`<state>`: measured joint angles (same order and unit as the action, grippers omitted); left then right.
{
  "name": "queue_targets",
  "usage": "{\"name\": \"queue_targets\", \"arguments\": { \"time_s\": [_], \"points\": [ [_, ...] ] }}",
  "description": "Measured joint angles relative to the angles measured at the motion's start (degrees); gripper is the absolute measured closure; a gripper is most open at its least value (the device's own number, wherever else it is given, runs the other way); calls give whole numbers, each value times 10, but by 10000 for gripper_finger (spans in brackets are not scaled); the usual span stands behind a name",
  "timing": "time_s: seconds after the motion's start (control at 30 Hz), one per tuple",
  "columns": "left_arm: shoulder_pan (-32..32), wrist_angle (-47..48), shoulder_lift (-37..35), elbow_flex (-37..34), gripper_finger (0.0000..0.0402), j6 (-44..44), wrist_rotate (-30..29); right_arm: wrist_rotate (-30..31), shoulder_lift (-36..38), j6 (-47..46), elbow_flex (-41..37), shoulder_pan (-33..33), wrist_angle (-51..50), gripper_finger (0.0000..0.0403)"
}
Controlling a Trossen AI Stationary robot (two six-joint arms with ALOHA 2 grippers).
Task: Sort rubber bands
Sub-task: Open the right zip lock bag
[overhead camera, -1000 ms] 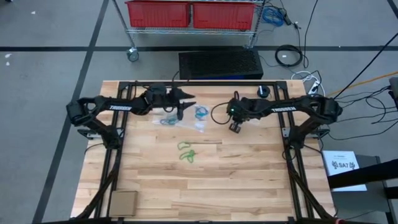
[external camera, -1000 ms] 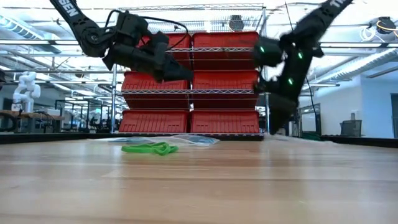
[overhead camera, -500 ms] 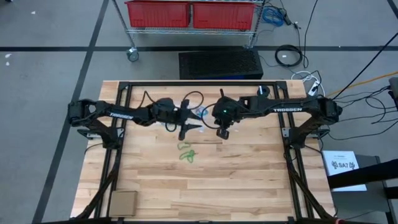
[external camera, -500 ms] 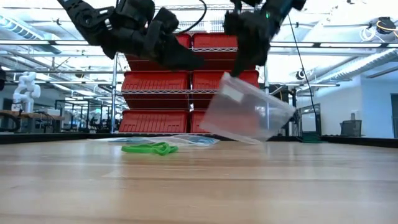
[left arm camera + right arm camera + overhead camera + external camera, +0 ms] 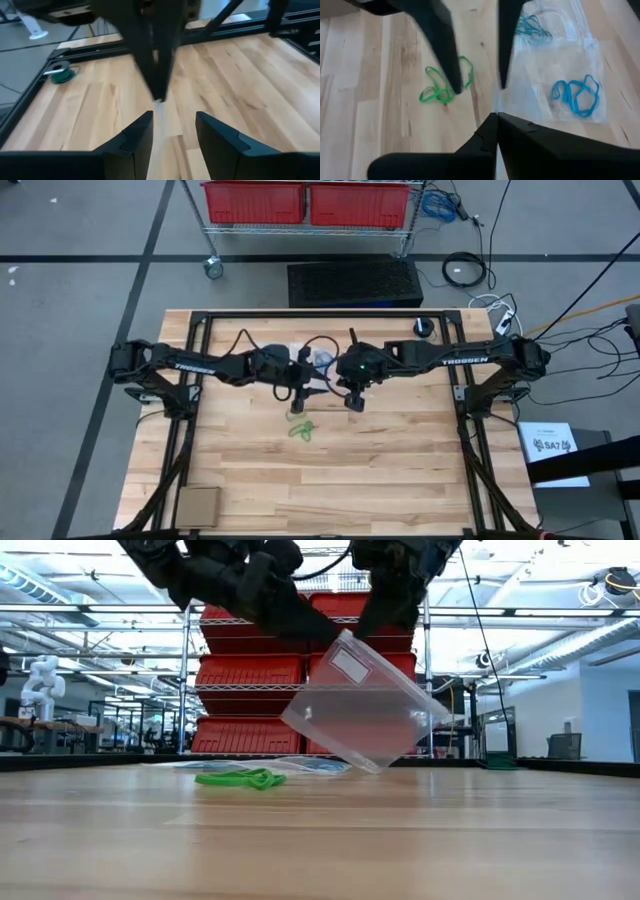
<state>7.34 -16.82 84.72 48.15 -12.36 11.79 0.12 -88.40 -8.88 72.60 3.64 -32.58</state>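
A clear plastic bag (image 5: 375, 705) with a white label hangs from my shut right gripper (image 5: 388, 612) over the table's middle. My left gripper (image 5: 174, 135) is open, one finger on either side of the bag's upper edge (image 5: 159, 112); whether it touches, I cannot tell. In the high view the left gripper (image 5: 303, 390) and the right gripper (image 5: 352, 398) stand close together. Green rubber bands (image 5: 300, 426) lie on the wood just nearer than both grippers. Blue rubber bands (image 5: 575, 92) lie in clear bags flat on the table, beyond the grippers. My right gripper pinches the clear bag's upper edge (image 5: 372, 632) between its two shut fingers, coming from above and pointing down. The bag hangs tilted below the fingers, its labelled corner (image 5: 348, 662) high and its lower corner (image 5: 372, 766) down near the table.
Flat clear bags (image 5: 300, 765) lie toward the far side. A small round roll (image 5: 423, 327) sits near the far right corner and a cardboard piece (image 5: 198, 505) at the near left corner. Black frame rails (image 5: 190, 430) run along the table's sides; bare wood lies toward the near edge.
My right gripper has risen from low by the table and moved toward the table's left, lifting the clear bag, which now hangs tilted. My left gripper has moved toward the near edge and in toward the bag's upper edge.
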Motion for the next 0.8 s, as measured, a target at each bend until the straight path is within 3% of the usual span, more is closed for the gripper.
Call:
{"name": "queue_targets", "arguments": {
  "time_s": [0.43,0.63,0.8],
  "points": [
    [-3,-2,4,1,270,15,-28,0,0,5,0,0,23,403],
    [-3,52,10,1,315,-3,-39,3,0,8,1,-10,-35,397],
    [8,76,4,1,380,-4,-68,24,0,-74,-64,-24,-62,353]
  ]
}}
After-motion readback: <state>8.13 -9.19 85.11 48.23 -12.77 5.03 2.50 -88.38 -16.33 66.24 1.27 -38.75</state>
